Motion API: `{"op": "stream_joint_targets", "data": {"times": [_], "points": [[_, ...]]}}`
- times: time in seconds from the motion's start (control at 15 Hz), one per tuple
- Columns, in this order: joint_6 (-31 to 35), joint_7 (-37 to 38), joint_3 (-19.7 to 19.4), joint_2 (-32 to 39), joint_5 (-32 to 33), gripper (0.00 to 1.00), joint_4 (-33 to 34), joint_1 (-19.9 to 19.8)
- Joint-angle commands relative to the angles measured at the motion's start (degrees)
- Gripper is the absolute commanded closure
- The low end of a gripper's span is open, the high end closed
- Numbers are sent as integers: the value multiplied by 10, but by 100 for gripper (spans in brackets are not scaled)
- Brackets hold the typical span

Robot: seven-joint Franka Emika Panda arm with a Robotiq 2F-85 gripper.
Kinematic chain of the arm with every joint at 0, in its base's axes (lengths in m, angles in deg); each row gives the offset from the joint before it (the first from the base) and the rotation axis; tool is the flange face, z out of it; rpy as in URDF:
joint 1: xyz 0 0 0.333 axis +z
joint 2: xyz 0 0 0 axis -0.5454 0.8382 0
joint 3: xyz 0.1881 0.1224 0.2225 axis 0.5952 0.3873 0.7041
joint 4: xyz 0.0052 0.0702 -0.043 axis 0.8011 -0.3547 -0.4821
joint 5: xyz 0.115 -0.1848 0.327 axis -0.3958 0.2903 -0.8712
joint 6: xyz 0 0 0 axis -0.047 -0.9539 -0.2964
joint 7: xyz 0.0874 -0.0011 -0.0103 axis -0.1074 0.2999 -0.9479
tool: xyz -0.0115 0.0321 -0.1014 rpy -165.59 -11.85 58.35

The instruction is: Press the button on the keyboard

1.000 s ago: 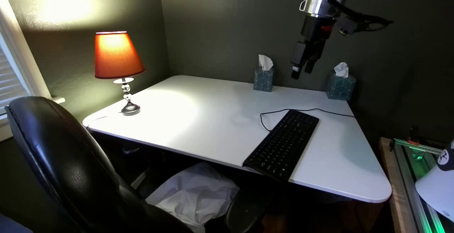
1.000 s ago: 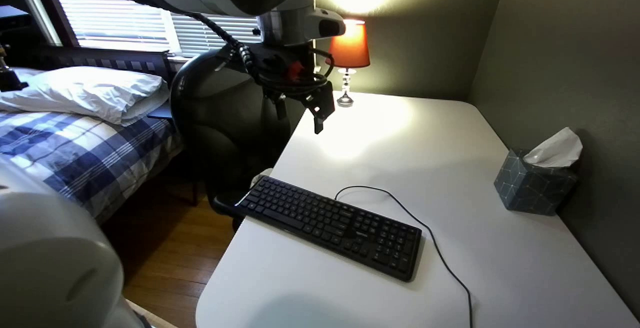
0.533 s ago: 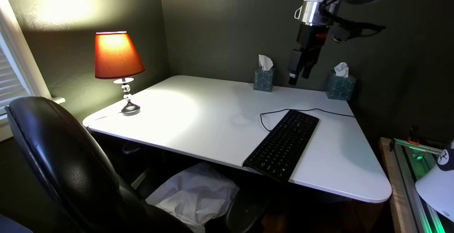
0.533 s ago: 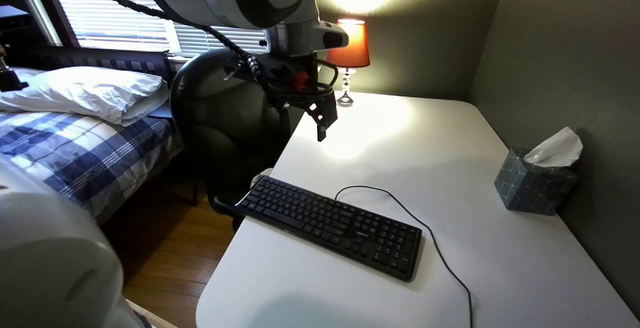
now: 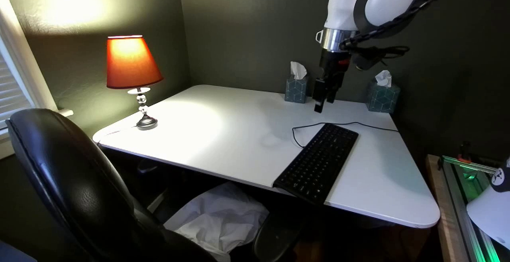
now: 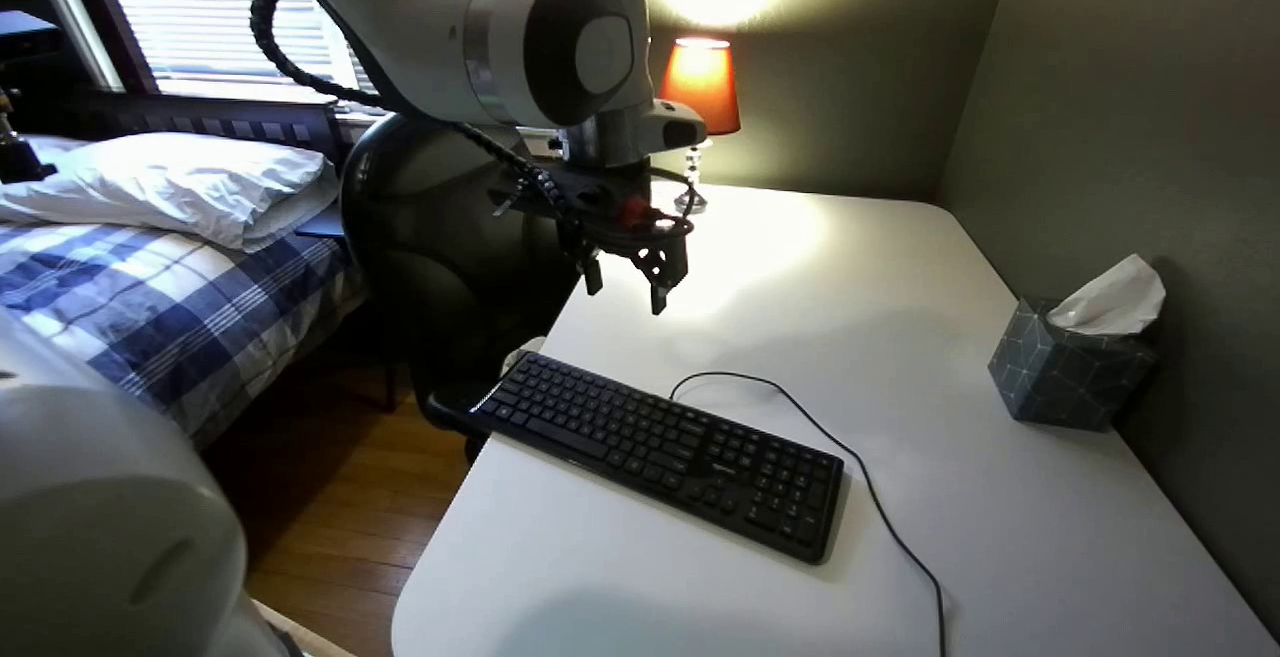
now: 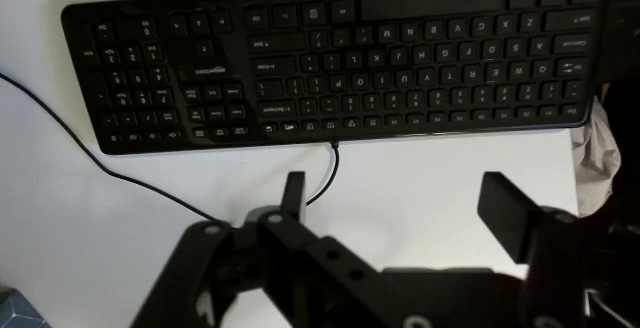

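The black keyboard [image 5: 318, 164] lies flat on the white desk, one end jutting past the desk edge. It also shows in an exterior view [image 6: 660, 447] and in the wrist view [image 7: 325, 63], where its key letters appear upside down. Its thin black cable [image 6: 790, 397] leaves the back side and curves over the desk. My gripper [image 7: 395, 178] is open and empty, fingers wide apart. In the wrist view its fingertips are below the keyboard's cable side. In both exterior views the gripper [image 5: 324, 106] [image 6: 626, 299] hangs above the desk, pointing down, apart from the keyboard.
An orange lamp [image 5: 133, 62] stands at the desk's far corner. Tissue boxes [image 5: 295, 89] [image 5: 383, 97] stand along the wall. A black office chair [image 5: 71, 182] is at the desk's front edge. A bed [image 6: 180, 277] is beyond the chair.
My gripper has come down toward the desk, moving left in one exterior picture and right in another. Its fingers stay open. The keyboard has not moved.
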Motion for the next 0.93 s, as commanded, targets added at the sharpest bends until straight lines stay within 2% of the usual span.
{"op": "stream_joint_targets", "data": {"times": [0.0, 0.47, 0.53, 0.87], "points": [[19, 8, 1, 57, 21, 42, 24, 0], [18, -17, -12, 137, 4, 96, 56, 6], [20, -21, -14, 146, 3, 100, 59, 6], [20, -42, -21, 189, -7, 100, 76, 5]]}}
